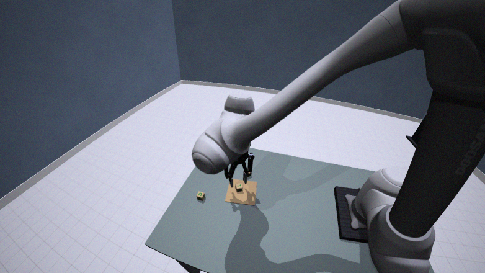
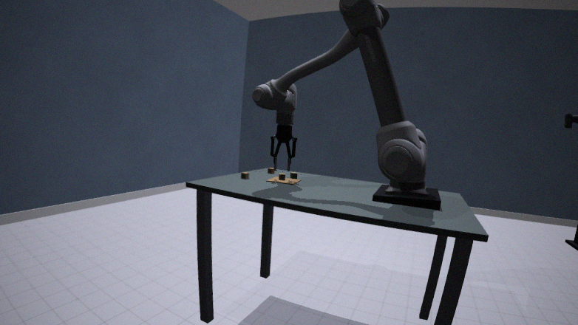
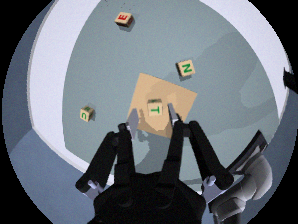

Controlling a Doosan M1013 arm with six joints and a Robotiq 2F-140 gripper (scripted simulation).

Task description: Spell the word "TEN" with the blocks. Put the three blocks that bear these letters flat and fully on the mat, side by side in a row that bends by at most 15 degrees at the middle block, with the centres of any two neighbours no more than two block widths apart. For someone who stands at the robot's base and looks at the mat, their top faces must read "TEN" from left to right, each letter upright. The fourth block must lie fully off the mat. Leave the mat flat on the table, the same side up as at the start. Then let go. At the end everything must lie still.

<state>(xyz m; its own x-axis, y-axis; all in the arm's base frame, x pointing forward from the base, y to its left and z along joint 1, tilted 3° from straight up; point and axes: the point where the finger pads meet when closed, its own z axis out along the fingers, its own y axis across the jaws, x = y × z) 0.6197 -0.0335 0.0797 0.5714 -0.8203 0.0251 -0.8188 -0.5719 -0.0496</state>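
Observation:
The tan mat (image 1: 241,194) lies flat on the grey-green table. The block with a green T (image 1: 239,187) sits on the mat near its middle; it also shows in the wrist view (image 3: 154,107). My gripper (image 1: 237,181) hangs straight above the T block, clear of it, with its fingers partly open and nothing between them (image 3: 153,119). The block with a green N (image 3: 186,67) lies off the mat on the table. The block with a red E (image 3: 124,19) lies farther off. A fourth block with a green letter (image 1: 200,195) lies off the mat to the left.
The robot's base plate (image 1: 349,213) stands at the right side of the table. In the top view my arm hides the N and E blocks. The table's left edge is close to the fourth block.

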